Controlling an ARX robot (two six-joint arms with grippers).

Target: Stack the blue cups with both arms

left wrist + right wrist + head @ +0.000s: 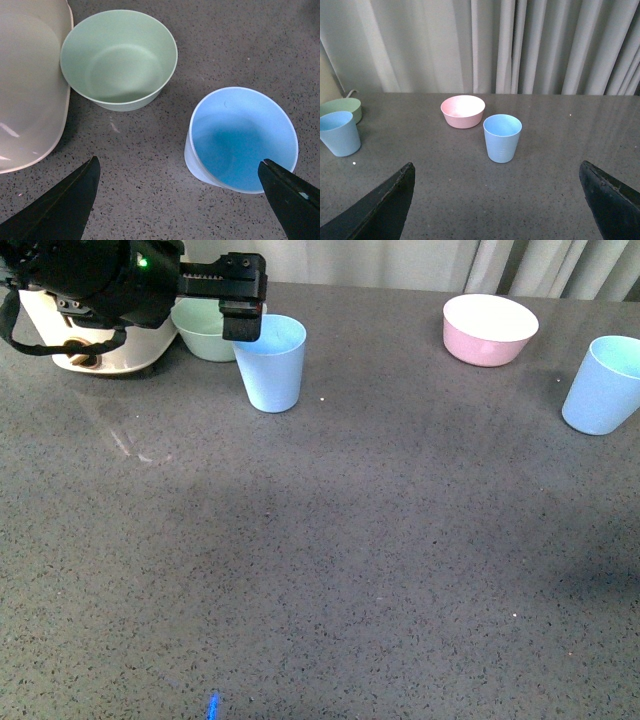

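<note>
One blue cup (272,364) stands upright at the back left of the grey table (330,560). My left gripper (238,308) is open and hovers at the left side of its rim. In the left wrist view this cup (243,140) lies between the open fingers, close to one fingertip (285,190); the gripper's middle (180,187) is over bare table. The second blue cup (604,385) stands upright at the far right edge. In the right wrist view it (502,137) stands ahead of my open, empty right gripper (497,200), well apart. The right gripper does not show in the front view.
A mint-green bowl (208,332) sits just behind the left cup, next to a cream appliance (100,340). A pink bowl (489,328) sits at the back right, behind the second cup. Curtains (485,45) hang behind the table's far edge.
</note>
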